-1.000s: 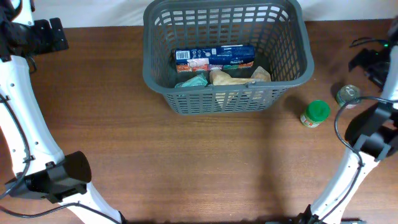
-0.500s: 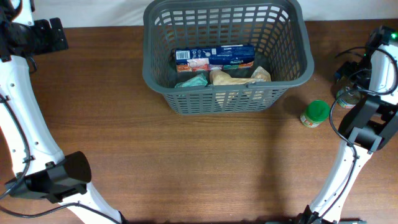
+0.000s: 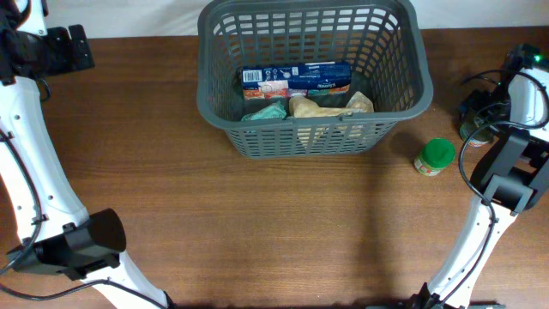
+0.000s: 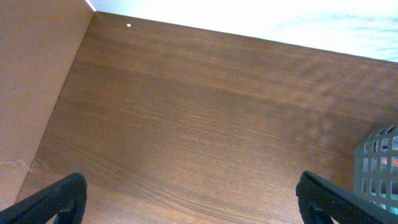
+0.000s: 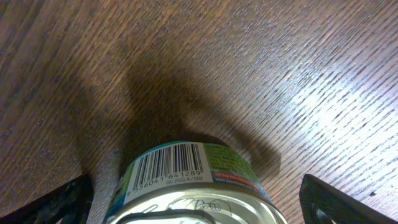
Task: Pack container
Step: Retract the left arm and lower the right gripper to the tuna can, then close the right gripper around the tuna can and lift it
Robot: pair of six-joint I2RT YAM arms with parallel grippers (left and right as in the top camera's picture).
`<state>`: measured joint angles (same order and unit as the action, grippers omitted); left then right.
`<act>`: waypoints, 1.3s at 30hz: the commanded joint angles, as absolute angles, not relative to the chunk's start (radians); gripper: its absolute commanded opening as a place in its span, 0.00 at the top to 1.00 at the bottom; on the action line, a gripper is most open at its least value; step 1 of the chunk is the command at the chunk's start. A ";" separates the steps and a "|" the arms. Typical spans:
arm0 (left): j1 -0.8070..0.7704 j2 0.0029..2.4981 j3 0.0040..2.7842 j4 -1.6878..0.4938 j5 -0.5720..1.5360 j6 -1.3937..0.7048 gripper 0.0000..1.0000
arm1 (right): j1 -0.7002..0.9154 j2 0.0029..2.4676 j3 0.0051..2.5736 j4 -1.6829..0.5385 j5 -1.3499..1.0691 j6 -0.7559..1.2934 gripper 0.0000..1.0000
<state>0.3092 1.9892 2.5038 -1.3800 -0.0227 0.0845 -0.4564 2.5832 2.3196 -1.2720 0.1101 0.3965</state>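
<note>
The dark-grey lattice basket (image 3: 403, 94) stands at the back middle of the table. It holds a blue box (image 3: 296, 81), a teal packet (image 3: 264, 110) and a beige bag (image 3: 322, 107). My right gripper (image 3: 479, 110) is open, at the right edge, lowered over a tin can (image 3: 471, 131) that it mostly hides. In the right wrist view the can (image 5: 186, 174), with barcode and green label, stands between the spread fingers (image 5: 68, 199) without visible contact. My left gripper (image 3: 79, 47) is open and empty at the far left back; its wrist view shows bare wood between the fingertips (image 4: 53, 202).
A green-lidded jar (image 3: 435, 157) stands on the table right of the basket, just left of the can. The basket corner (image 4: 379, 162) shows at the right edge of the left wrist view. A wall borders the table's left side (image 4: 31, 74).
My right gripper has swung in from the far right edge and come down over the tin can, which is now mostly covered in the overhead view. The left arm has not moved.
</note>
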 commanded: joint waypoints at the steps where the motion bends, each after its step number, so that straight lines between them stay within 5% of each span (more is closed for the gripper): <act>1: 0.311 1.995 2.503 -1.378 -0.012 0.071 0.01 | -0.453 2.672 2.254 -1.294 0.120 0.397 0.01; 10: 0.311 1.995 2.503 -1.378 -0.012 0.071 0.01 | -0.452 2.672 2.254 -1.279 -0.072 0.266 0.01; 39: 0.311 1.995 2.503 -1.378 -0.012 0.071 0.01 | -0.510 2.672 2.255 -1.321 0.008 0.266 0.01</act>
<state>0.3092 1.9892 2.5038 -1.3800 -0.0227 0.0845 -0.4808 2.5832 2.3062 -1.3014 -0.0166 0.2584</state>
